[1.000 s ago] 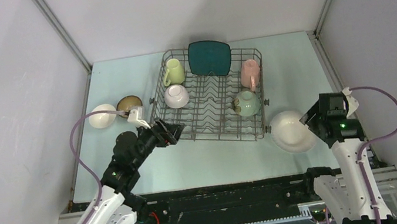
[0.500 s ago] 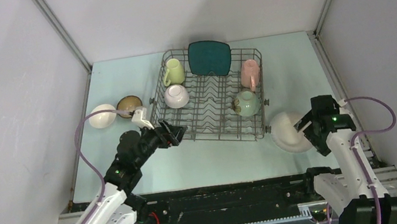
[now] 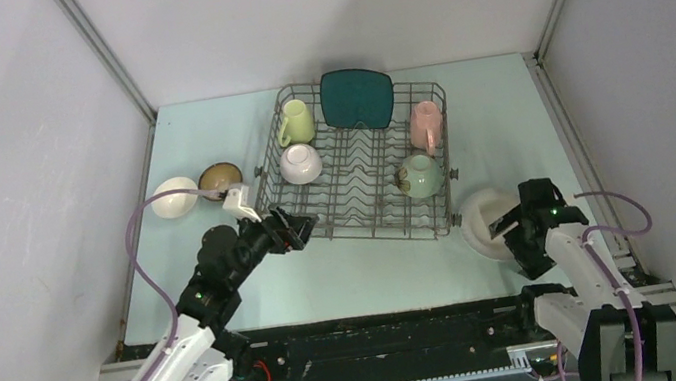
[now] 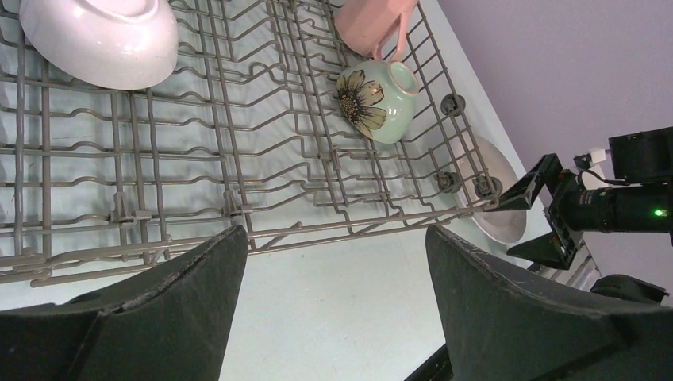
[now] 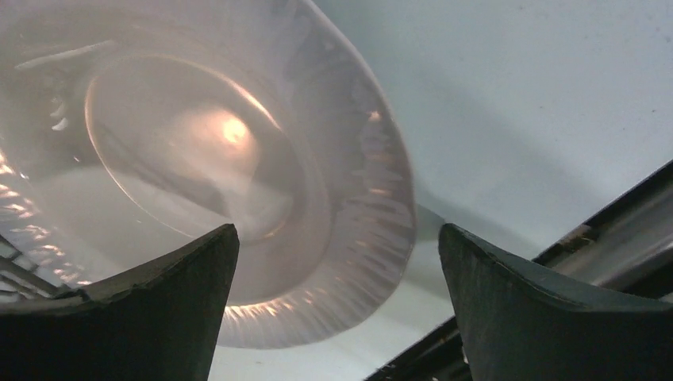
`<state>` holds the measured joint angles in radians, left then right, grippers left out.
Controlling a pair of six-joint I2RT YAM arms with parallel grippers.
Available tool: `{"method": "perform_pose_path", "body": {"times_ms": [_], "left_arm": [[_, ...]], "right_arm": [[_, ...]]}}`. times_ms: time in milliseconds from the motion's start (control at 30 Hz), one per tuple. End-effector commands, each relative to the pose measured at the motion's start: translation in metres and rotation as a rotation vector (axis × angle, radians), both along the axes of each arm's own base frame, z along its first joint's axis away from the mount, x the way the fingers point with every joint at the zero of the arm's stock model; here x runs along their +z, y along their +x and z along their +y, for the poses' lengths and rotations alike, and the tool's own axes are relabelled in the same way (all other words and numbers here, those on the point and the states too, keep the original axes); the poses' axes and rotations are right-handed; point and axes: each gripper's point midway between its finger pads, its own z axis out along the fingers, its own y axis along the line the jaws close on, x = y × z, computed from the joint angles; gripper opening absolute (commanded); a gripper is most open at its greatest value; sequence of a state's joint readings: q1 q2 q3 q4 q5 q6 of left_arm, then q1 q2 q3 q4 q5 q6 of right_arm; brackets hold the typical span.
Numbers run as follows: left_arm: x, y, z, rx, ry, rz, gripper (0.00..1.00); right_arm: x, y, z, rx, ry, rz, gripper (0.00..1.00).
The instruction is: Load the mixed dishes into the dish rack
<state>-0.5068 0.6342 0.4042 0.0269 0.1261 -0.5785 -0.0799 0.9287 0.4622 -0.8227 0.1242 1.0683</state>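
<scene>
Grey walls close in a pale green table (image 3: 376,271); the rack (image 3: 371,232) sits at its middle, nearer the far side.

In the rack: a teal plate (image 3: 357,99) stands on edge at the far rim; a mug (image 3: 294,122) lies in the far left corner; a white bowl (image 3: 300,163) sits upside down just near of the mug; a pink cup (image 3: 425,124) lies along the right side; a green bowl (image 3: 421,176) with a flower print lies tipped on its side just near of the cup.

Outside the rack, to its left, a second white bowl (image 3: 174,198) and a brown bowl (image 3: 220,178) sit side by side on the table; a white plate (image 3: 480,218) lies on the table just beside the rack's near right corner.

The left gripper (image 3: 297,227) hangs over the rack's near left corner; its fingers (image 4: 159,317) are spread wide with nothing between them.

The right gripper (image 3: 506,226) is at the white plate's near right edge; its fingers (image 5: 143,317) are spread wide, and the plate's rim shows in the gap; whether either finger touches it I cannot tell.
</scene>
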Motion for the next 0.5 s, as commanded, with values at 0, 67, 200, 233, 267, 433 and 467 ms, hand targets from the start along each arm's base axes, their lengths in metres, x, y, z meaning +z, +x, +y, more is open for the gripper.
{"method": "perform_pose_path", "body": {"times_ms": [0,67,200,233,267,433,467], "left_arm": [[0.006,0.0,0.001,0.003,0.007,-0.049,0.89],[0.005,0.0,0.003,0.007,0.009,-0.05,0.89],[0.004,0.001,0.003,0.01,0.013,-0.048,0.89],[0.004,0.001,0.003,0.01,0.013,-0.048,0.89],[0.003,0.001,0.003,0.01,0.014,-0.046,0.89],[0.002,0.002,0.002,0.007,0.015,-0.044,0.89],[0.002,0.002,0.002,0.007,0.017,-0.042,0.89]], "right_arm": [[-0.008,0.026,0.014,-0.04,0.111,-0.103,0.99],[-0.014,0.024,0.014,-0.063,0.121,-0.092,0.93],[-0.015,0.022,0.007,-0.119,0.107,-0.107,0.65],[-0.011,0.024,0.002,-0.134,0.093,-0.13,0.54],[-0.009,0.023,0.0,-0.147,0.087,-0.137,0.49],[0.018,0.025,-0.022,-0.227,-0.002,-0.275,0.09],[0.024,0.027,-0.026,-0.241,-0.016,-0.3,0.06]]}}
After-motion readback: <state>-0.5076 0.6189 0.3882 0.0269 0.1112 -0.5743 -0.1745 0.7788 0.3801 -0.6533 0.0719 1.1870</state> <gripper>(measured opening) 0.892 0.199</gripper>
